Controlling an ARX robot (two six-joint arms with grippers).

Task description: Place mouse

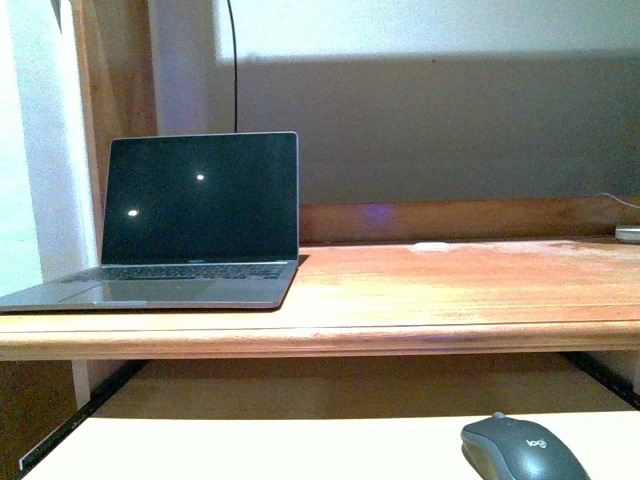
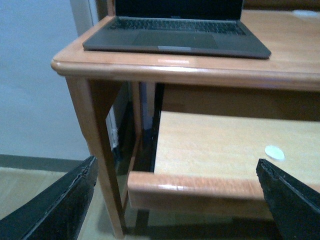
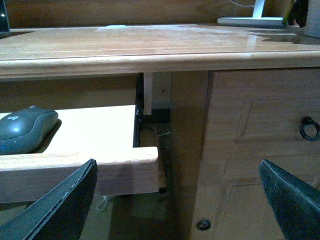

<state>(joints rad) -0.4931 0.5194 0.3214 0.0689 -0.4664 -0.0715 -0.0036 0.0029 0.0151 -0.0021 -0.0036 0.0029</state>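
Observation:
The dark grey mouse [image 1: 523,448] lies on the pulled-out keyboard tray [image 1: 250,445], near its right end. It also shows in the right wrist view [image 3: 25,129], on the tray [image 3: 95,135]. My right gripper [image 3: 177,200] is open and empty, low in front of the tray's right end and the desk's drawer front. My left gripper [image 2: 175,195] is open and empty, in front of the tray's left front edge [image 2: 195,187]. Neither gripper touches the mouse. Neither arm shows in the front view.
An open laptop [image 1: 190,225] stands on the left of the desk top [image 1: 450,290], also in the left wrist view [image 2: 175,35]. A small white flat disc [image 2: 274,152] lies on the tray. A drawer with a ring pull [image 3: 309,129] is at the right. A desk leg [image 2: 100,150] is at the left.

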